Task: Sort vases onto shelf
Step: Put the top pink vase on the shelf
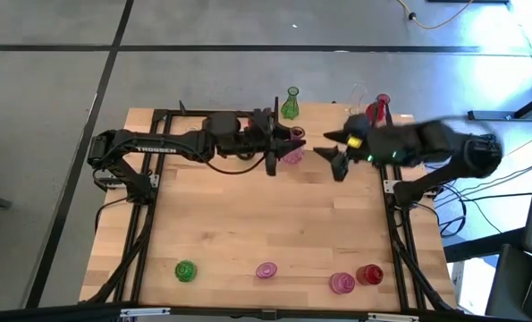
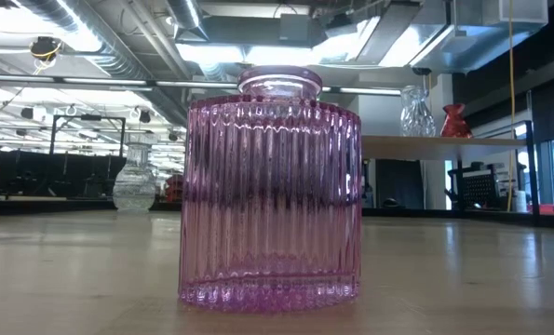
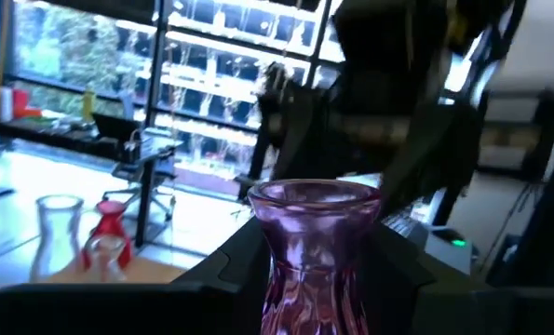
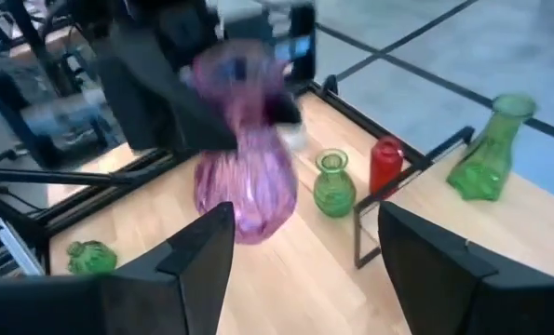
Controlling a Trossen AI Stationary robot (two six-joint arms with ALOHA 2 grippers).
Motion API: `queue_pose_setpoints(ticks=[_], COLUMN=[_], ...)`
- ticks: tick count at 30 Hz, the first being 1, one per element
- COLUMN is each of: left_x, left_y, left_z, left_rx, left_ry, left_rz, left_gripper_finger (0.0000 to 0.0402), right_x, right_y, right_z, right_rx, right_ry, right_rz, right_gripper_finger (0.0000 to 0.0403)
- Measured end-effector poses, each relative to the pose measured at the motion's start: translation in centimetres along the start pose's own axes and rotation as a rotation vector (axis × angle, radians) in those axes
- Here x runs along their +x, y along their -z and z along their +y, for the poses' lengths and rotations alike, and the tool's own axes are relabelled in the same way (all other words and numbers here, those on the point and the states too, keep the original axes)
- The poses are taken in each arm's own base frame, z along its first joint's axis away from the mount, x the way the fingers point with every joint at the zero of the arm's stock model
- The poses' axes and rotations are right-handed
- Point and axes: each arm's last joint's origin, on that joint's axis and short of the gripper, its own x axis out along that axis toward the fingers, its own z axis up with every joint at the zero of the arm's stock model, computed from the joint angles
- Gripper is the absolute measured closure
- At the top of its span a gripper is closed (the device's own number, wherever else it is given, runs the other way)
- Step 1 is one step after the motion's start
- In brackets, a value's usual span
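The left claw (image 1: 288, 143) is closed around the neck of a bulbous pink vase (image 1: 291, 154), gripping just under the flared rim, and holds it over the far part of the surface (image 1: 248, 224), just in front of the green vase (image 1: 290, 105) standing at the far edge. Taking it by the neck looks deliberate: the belly is too wide for the fingers (image 3: 230, 265), and the vase hangs upright from the narrow part, which should let it go down on its base.

The right claw (image 1: 337, 156) is empty with its fingers standing wide, and it sits just beside the pink vase on the side away from the left arm. From its own wrist the vase (image 4: 244, 181) shows straight ahead, apart from the fingers (image 4: 197, 251). This reads as a handover between the arms, though I cannot tell which way it goes.

Beyond the right claw, a red vase (image 1: 381, 105) and a clear vase (image 1: 358, 97) stand on the shelf (image 2: 444, 141). Well apart from the green vase, along the near edge, wait four more: green (image 1: 185, 270), pink (image 1: 266, 270), pink (image 1: 341, 283) and red (image 1: 369, 274).
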Motion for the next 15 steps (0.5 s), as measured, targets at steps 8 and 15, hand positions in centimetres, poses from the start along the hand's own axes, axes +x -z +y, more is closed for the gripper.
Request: queue_pose_setpoints(ticks=[8, 15], left_x=[0.0, 0.0], left_y=[-0.4, -0.5], left_z=[0.1, 0.3], left_rx=[0.004, -0.023], left_ry=[0.031, 0.095], left_rz=[-0.028, -0.013], left_gripper_finger=[0.0285, 0.0285], right_x=[1.2, 3.0], right_y=[3.5, 4.4], right_z=[0.6, 0.2], right_rx=[0.049, 0.052], right_ry=[-0.131, -0.186], right_rz=[-0.182, -0.188], right_gripper_finger=[0.0159, 0.0159])
